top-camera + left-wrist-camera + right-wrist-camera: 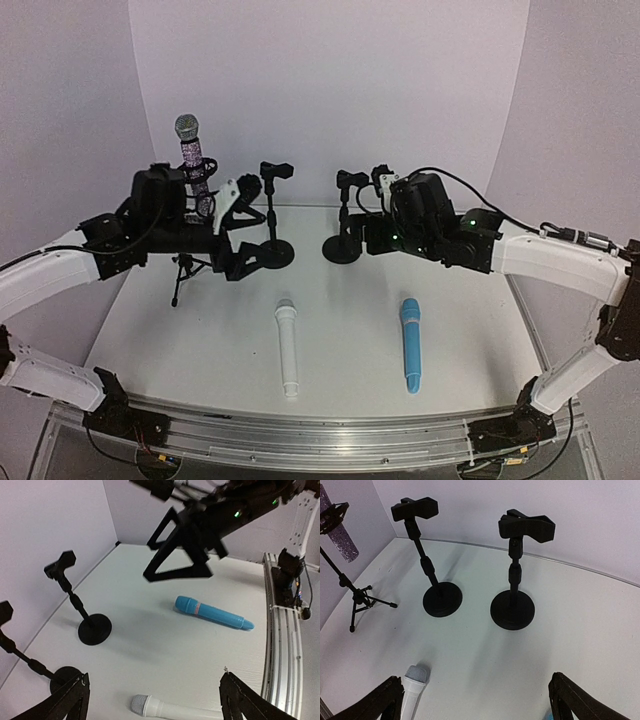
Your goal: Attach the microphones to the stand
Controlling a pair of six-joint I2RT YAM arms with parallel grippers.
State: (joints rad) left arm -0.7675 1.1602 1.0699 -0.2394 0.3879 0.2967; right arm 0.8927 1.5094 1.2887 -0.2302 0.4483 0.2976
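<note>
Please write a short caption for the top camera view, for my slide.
Purple-glitter microphone clipped in the tripod stand; white microphone and blue microphone lie on the table near two empty stands.

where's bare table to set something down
Bare strip between the white microphone and blue microphone; more left of the white one, in front of the tripod stand. Crowded behind, around the left round-base stand and right round-base stand.

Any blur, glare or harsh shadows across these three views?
Top external: even, diffuse light, no glare, faint shadow beside the white microphone. Left wrist: the right arm crossing the top is blurred; the blue microphone is sharper. Right wrist: the round-base stands are crisp, with soft shadows around their bases.
</note>
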